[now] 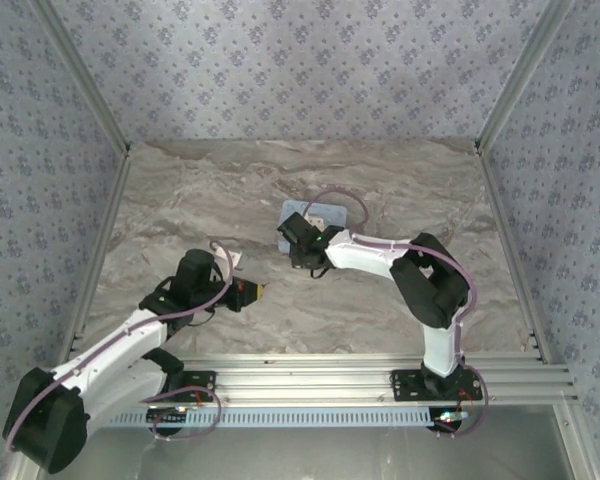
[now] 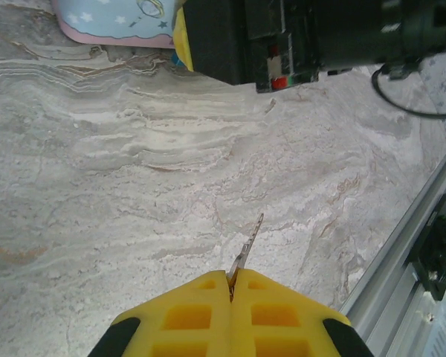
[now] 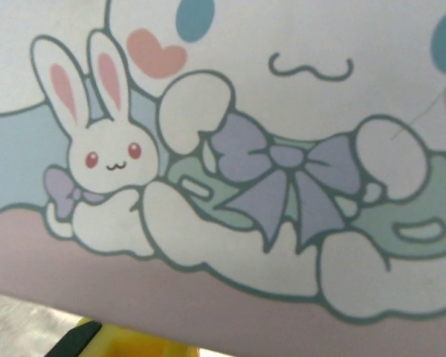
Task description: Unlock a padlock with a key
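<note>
From above, my left gripper (image 1: 252, 292) sits low over the marbled table (image 1: 180, 190), pointing right, near the middle of the near half. My right gripper (image 1: 300, 243) reaches in from the right and hangs over the near left corner of the pale blue tin (image 1: 328, 212). The two grippers are near each other but apart.

Through my left wrist camera, my yellow fingers (image 2: 201, 312) are pressed together and clamp the key (image 2: 247, 245). Its thin metal blade sticks out past the fingertips and slants up and to the right over bare marble. At the top edge lies the tin, and the black body of my right gripper is just beside it, with one yellow finger against the tin's edge. A small blue bit (image 2: 177, 61) shows under that finger; I cannot tell whether it is the padlock.

Through my right wrist camera, the tin's lid with its white cartoon rabbit is very close. A corner of one yellow finger (image 3: 126, 343) peeks in at the bottom. I cannot tell whether this gripper is released or clenched.
</note>
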`<state>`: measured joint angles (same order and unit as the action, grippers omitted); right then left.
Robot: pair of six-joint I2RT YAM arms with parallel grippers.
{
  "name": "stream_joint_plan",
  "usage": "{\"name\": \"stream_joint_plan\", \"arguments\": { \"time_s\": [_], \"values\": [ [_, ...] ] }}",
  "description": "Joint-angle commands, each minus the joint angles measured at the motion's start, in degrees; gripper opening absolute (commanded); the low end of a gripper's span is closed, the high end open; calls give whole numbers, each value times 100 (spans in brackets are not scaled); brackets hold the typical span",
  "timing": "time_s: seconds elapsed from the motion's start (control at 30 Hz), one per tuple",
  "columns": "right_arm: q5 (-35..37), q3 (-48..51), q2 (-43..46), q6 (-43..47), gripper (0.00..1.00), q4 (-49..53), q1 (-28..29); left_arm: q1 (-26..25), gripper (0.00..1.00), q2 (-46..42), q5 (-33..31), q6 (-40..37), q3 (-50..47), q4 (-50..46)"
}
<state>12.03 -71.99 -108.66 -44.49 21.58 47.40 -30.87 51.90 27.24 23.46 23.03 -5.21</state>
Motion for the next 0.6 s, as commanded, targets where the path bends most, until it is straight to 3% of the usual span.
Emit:
{"name": "stream_joint_plan", "arguments": {
  "time_s": [0.0, 0.57],
  "values": [
    [-856, -20, 356, 52, 0, -12, -185, -40, 0, 258, 308, -351, -83, 576],
    [-3366, 219, 968, -317, 0, -88, -931, -182, 0, 1230, 19, -631, -272, 3155]
  ]
}}
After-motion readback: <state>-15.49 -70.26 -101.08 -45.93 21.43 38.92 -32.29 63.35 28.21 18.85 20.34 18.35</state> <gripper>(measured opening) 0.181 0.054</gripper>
